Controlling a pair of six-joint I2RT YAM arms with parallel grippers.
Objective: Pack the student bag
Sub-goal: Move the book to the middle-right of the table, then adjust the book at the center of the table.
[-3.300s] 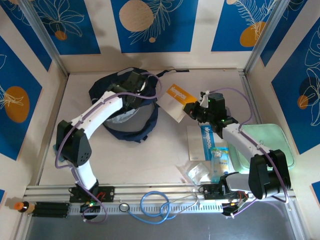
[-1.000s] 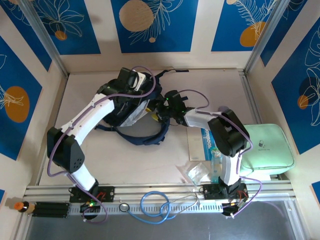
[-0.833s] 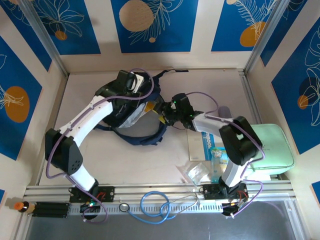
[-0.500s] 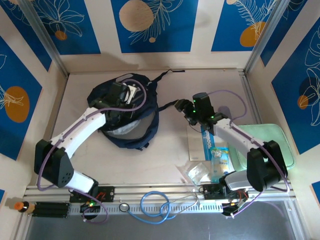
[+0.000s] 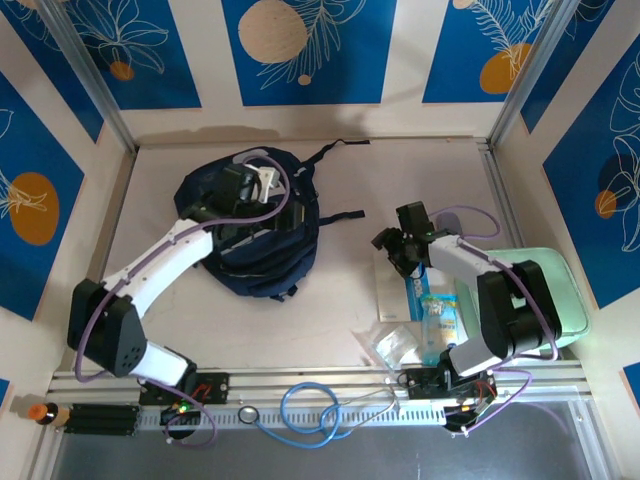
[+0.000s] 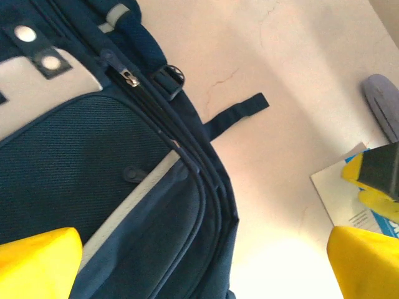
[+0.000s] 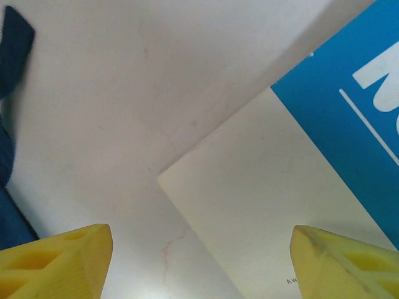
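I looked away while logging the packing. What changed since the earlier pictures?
The right gripper carried an orange booklet into the student bag, let go, and drew back right; its jaws are open over the blue-and-white booklet. The bag settled flatter under the open left gripper. The mint case stayed.

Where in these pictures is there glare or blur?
Left wrist view: glare washes out the table beside the sharp student bag; the left fingertips look soft. Right wrist view: the right fingertips and dark strap are blurred, booklet edge crisp. Top external view: even light.
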